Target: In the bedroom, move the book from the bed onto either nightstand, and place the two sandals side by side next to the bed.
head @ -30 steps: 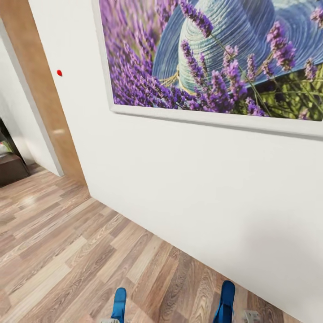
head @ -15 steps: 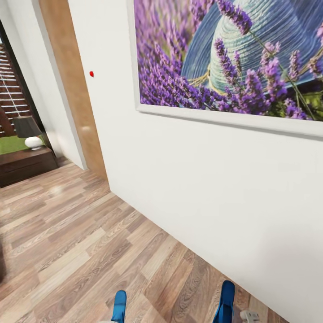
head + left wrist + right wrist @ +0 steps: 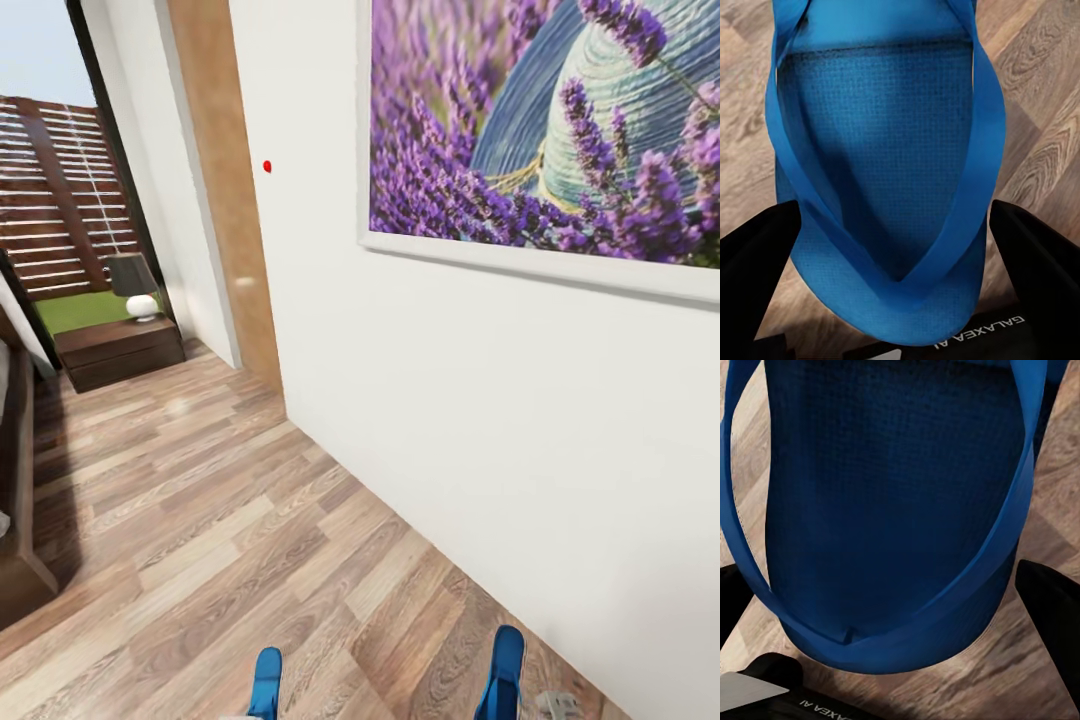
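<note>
We can read "GALAXEA AI" in white capitals, upside down, on the black body of the left claw (image 3: pixel 900 225). The same lettering, partly cut off, stands on the right claw (image 3: pixel 896 585).

Facing a wall (image 3: pixel 450 420) running from near right to far left, with a framed picture (image 3: pixel 560 140) hanging on it high at right and a wooden door frame (image 3: pixel 230 200) standing at its far end. Showing a nightstand (image 3: pixel 118 352) far left beyond the door frame, carrying a lamp (image 3: pixel 135 285), with the bed frame (image 3: pixel 20 520) lying along the left edge and plank floor (image 3: pixel 230 520) stretching between. Holding two sandals over the floor at the near edge: the left sandal (image 3: pixel 266 682) sitting between the left gripper's (image 3: pixel 900 232) fingers (image 3: pixel 754 262), the right sandal (image 3: pixel 503 672) between the right gripper's (image 3: pixel 896 607) fingers (image 3: pixel 1054 600), closer to the wall.
</note>
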